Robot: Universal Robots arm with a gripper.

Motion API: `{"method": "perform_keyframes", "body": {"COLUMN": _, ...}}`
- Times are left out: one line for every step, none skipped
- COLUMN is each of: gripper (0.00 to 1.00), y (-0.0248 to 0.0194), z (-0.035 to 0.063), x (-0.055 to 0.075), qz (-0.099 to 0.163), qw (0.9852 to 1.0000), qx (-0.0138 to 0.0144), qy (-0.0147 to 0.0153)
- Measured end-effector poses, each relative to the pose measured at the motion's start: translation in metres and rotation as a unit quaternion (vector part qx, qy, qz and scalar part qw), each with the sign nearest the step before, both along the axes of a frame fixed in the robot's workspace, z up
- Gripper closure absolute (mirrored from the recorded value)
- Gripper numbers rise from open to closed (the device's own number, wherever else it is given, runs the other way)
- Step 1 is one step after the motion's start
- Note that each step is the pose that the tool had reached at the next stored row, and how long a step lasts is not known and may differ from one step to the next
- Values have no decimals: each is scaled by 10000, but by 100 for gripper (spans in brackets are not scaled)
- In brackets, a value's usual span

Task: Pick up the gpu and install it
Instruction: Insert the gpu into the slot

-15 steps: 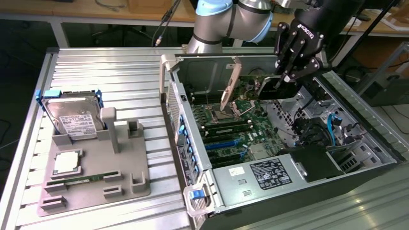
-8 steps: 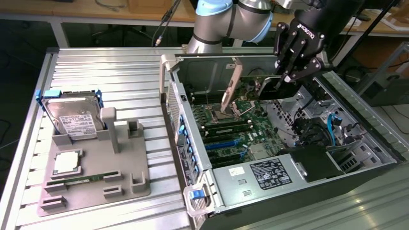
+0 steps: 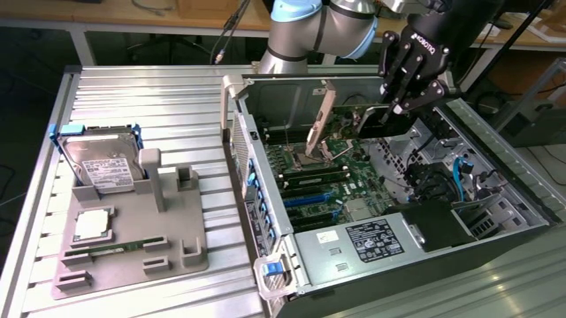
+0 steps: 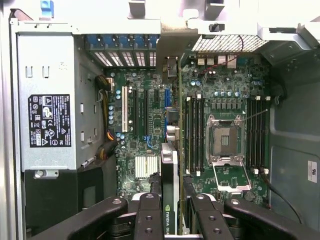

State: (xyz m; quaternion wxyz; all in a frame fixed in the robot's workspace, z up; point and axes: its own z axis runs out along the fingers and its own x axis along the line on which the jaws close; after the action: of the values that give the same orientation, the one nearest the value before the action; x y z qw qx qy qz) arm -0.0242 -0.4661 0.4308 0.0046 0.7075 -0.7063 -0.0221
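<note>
The gpu is up off the floor of the open computer case, hanging over the motherboard toward the back wall of the case, held in the gripper. Its pale metal bracket points down toward the board on a slant, on the side of the card facing away from the gripper. In the wrist view the card is seen edge-on, running straight out from between the black fingers, over the strip of board between the expansion slots and the memory slots. The gripper is drawn in narrow, its jaws pressed on the two flat faces of the card. The card stands clear of the board, not seated in any slot.
</note>
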Motion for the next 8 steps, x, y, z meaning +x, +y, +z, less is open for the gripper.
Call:
{"method": "perform_keyframes", "body": {"gripper": 73, "y": 0, "z": -3, "x": 0, "qz": 0, "qw": 10000, "qx": 0, "qy": 0}}
{"method": "perform_keyframes", "body": {"gripper": 73, "y": 0, "z": -8, "x": 0, "qz": 0, "qw": 10000, "qx": -2, "qy": -2}}
{"method": "perform_keyframes", "body": {"gripper": 73, "y": 0, "z": -15, "x": 0, "qz": 0, "qw": 10000, "qx": -2, "qy": -8}}
{"method": "perform_keyframes", "body": {"gripper": 73, "y": 0, "z": -23, "x": 0, "qz": 0, "qw": 10000, "qx": -3, "qy": -15}}
{"method": "perform_keyframes", "body": {"gripper": 73, "y": 0, "z": -30, "x": 0, "qz": 0, "qw": 10000, "qx": -3, "qy": -23}}
{"method": "perform_keyframes", "body": {"gripper": 73, "y": -1, "z": -39, "x": 0, "qz": 0, "qw": 10000, "qx": -4, "qy": -34}}
{"method": "perform_keyframes", "body": {"gripper": 73, "y": 0, "z": -47, "x": 0, "qz": 0, "qw": 10000, "qx": -3, "qy": -43}}
{"method": "perform_keyframes", "body": {"gripper": 73, "y": 0, "z": -57, "x": 0, "qz": 0, "qw": 10000, "qx": -4, "qy": -54}}
